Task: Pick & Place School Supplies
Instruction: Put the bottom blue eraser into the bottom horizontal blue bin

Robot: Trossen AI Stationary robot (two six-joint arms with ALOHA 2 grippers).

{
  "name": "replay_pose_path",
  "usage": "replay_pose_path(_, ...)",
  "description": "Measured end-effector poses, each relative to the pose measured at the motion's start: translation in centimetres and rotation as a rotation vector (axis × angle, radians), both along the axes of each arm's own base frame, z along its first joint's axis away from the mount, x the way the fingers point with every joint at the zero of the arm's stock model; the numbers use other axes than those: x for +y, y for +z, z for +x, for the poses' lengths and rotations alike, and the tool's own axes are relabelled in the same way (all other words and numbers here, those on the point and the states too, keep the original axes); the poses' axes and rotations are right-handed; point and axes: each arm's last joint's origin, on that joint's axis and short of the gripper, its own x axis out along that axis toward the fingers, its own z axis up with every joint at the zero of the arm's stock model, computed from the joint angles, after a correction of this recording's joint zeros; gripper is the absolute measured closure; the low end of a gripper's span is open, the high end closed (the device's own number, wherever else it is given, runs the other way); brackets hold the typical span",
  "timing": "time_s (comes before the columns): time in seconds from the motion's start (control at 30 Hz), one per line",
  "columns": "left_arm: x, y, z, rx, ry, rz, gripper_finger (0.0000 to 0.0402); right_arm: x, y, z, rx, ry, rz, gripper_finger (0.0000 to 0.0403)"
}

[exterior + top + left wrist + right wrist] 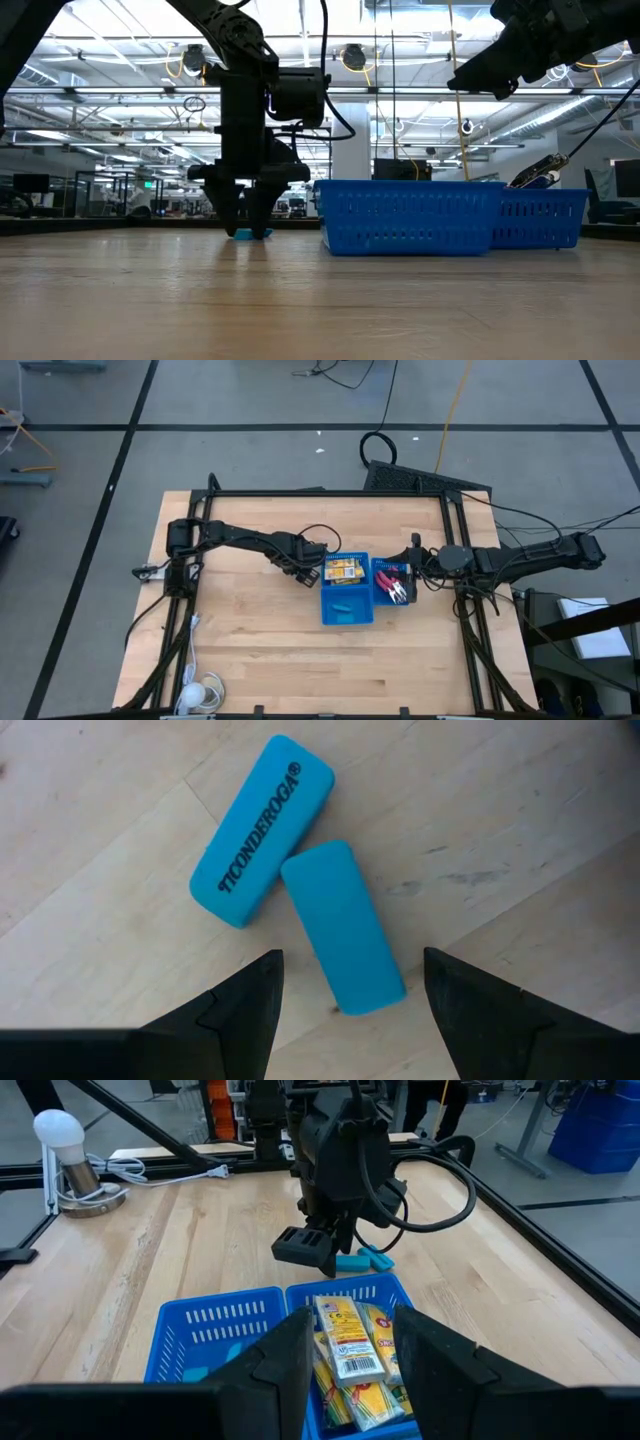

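High view: the wooden table carries both dark arms, which meet near its middle at a blue compartmented tray and a smaller blue basket touching the tray's right side. The left gripper hangs just beside the tray's left wall; the right gripper is over the basket. A white lamp stands near the table's front left edge.

In this view the tray's far compartment holds yellow-orange packets, its near compartment a light-blue piece, and the basket holds red-handled tools. What lies under the left gripper is hidden here.

Low view: the tray and basket show only as slatted blue walls, their contents concealed; a sliver of light blue shows on the tabletop at the tips of the left gripper, whose fingers point straight down.

Left wrist view: the only view to show clearly the two light-blue erasers on bare wood, touching at an angle. The printed eraser reads "TICONDEROGA"; the plain eraser lies between the fingers, which stand apart on either side of it without touching it.

Right wrist view: the fingers stand apart above the packets, holding nothing; the two erasers lie beyond the tray, beside the left arm.
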Motion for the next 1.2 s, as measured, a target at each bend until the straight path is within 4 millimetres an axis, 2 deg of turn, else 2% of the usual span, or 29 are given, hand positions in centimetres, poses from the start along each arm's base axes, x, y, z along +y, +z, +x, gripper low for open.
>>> replay_pose_path(0.33,0.0,0.0,0.0,0.002,0.0,-0.004,0.0163,0.0,0.0,0.0,0.0,0.0,0.0,0.0271)
replay_pose_path(0.67,0.0,0.0,0.0,0.006,-0.036,-0.001,0.027,0.0,0.0,0.0,0.0,0.0,0.0,0.0271)
replay_pose_path(0.83,-0.1,0.0,0.0,0.009,-0.054,0.007,0.03,0.0,0.0,0.0,0.0,0.0,0.0,0.0271)
replay_pose_path(1.07,-0.1,0.2,-0.3,0.023,-0.079,0.015,0.0301,0.0,0.0,0.0,0.001,0.0,0.0,0.0271)
replay_pose_path(1.2,0.0,1.4,-0.8,0.03,-0.077,0.056,0.0299,0.0,0.0,0.0,0.001,0.0,0.0,0.0271)
